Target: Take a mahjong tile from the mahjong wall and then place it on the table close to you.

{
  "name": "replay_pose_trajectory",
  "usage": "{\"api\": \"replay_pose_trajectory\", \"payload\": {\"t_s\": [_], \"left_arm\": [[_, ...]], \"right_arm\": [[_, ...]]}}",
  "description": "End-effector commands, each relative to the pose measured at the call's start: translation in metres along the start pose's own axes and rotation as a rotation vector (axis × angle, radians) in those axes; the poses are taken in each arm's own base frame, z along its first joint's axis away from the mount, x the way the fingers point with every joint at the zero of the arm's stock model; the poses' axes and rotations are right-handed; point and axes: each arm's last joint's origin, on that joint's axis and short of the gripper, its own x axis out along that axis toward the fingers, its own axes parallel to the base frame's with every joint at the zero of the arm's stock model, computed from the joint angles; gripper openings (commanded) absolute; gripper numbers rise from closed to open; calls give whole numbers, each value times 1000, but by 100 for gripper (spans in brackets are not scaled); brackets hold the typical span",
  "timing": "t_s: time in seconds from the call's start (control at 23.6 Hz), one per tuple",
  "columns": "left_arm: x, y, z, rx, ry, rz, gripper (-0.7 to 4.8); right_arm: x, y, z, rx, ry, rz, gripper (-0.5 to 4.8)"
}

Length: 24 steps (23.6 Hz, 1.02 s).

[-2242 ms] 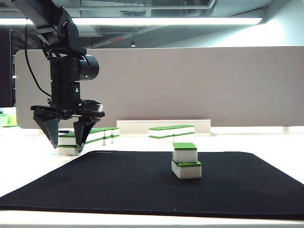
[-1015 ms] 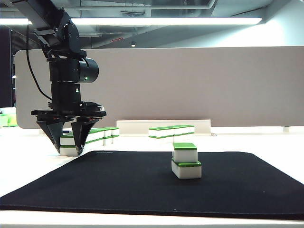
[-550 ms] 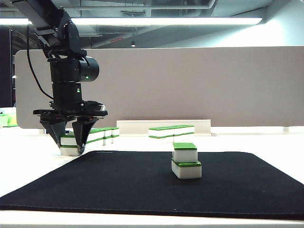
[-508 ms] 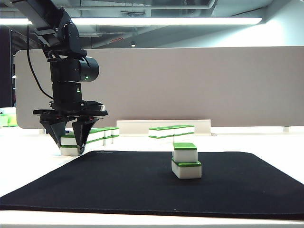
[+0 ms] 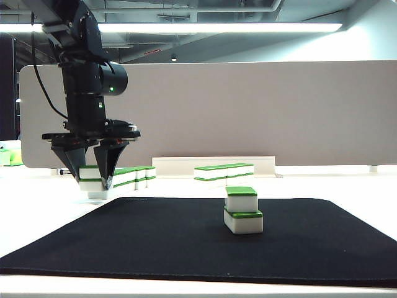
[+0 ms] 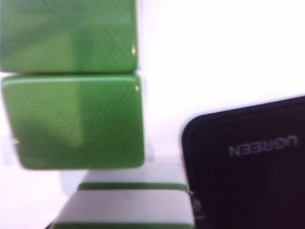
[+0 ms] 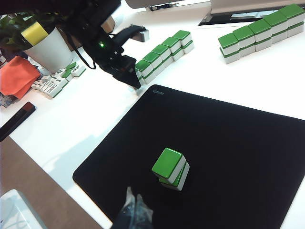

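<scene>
The mahjong wall (image 7: 163,51) is a two-high row of green-topped white tiles beside the black mat's (image 7: 238,143) far corner, also seen in the exterior view as the mahjong wall (image 5: 133,175). My left gripper (image 5: 93,183) hangs over the wall's near end, shut on two stacked mahjong tiles (image 5: 93,177) raised just above the table. The left wrist view shows those tiles (image 6: 128,207) close up, with the wall's green tops (image 6: 71,119) below. My right gripper (image 7: 133,205) hovers shut and empty over the mat's near edge. The white table (image 5: 37,211) surrounds the mat.
Two tiles (image 7: 170,169) stand stacked crookedly on the mat. A second tile row (image 7: 259,31) lies further back. Loose tiles (image 7: 52,83), an orange cloth (image 7: 16,76), a white pot (image 7: 45,47) and a dark flat device (image 7: 16,119) sit beside the wall. A beige divider (image 5: 248,112) closes the back.
My left gripper narrowed its fingers onto both stacked end tiles of the wall, then rose a little with them. The tile below rose too. The right arm has not moved.
</scene>
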Motion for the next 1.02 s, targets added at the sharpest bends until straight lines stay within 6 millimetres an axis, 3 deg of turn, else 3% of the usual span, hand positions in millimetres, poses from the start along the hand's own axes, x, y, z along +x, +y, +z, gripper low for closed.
{"api": "replay_pose_trajectory", "payload": {"t_s": [0.04, 0.3, 0.63, 1.02], "left_arm": [[-6, 0, -2, -2, -1, -27, 205], [-17, -9, -7, 43, 19, -165, 205], [-25, -37, -12, 235, 29, -177, 205], [-27, -99, -22, 624, 33, -209, 205]], "right_arm": [[-1, 1, 2, -14, -12, 4, -1], [-1, 1, 2, -14, -12, 4, -1], [-1, 1, 2, -15, -12, 5, -1], [-1, 1, 2, -14, -13, 4, -1]]}}
